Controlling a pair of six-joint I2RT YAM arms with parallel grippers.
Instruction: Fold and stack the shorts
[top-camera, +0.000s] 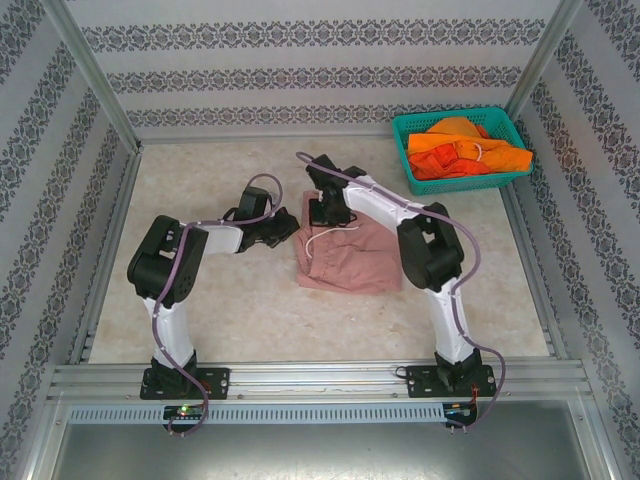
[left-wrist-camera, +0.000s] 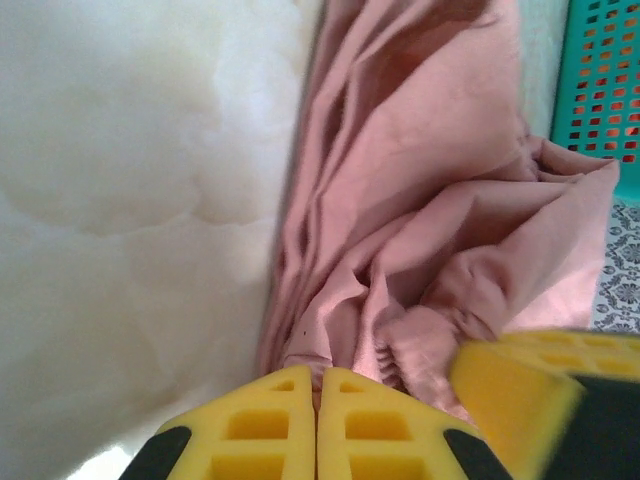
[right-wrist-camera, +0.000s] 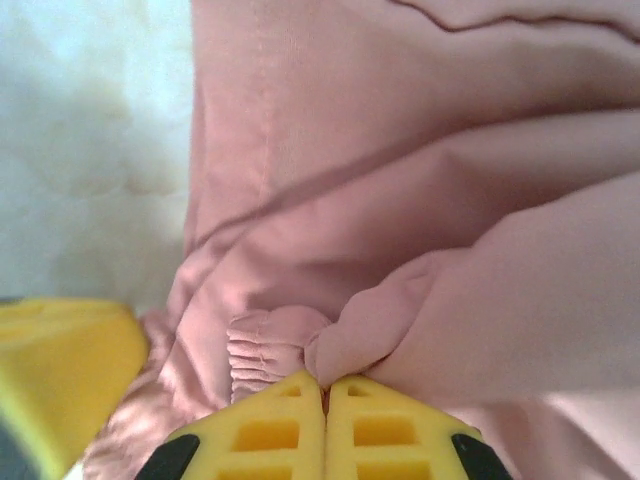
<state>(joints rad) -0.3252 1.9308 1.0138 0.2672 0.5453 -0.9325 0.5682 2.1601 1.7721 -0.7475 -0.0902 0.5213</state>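
One pink shorts (top-camera: 350, 262), one basket (top-camera: 403, 140) — orange shorts (top-camera: 465, 152) uncounted

A teal basket (top-camera: 446, 114) sat at the far right corner of the pale table (top-camera: 230, 300). Patterned wallpaper (top-camera: 300, 60) lined the walls around it.

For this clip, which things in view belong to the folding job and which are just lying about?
Job: dusty pink cloth shorts, gripped by left claw and right claw; bright orange cloth shorts, heaped far right.
Lying about: teal plastic mesh basket holding the orange pile.
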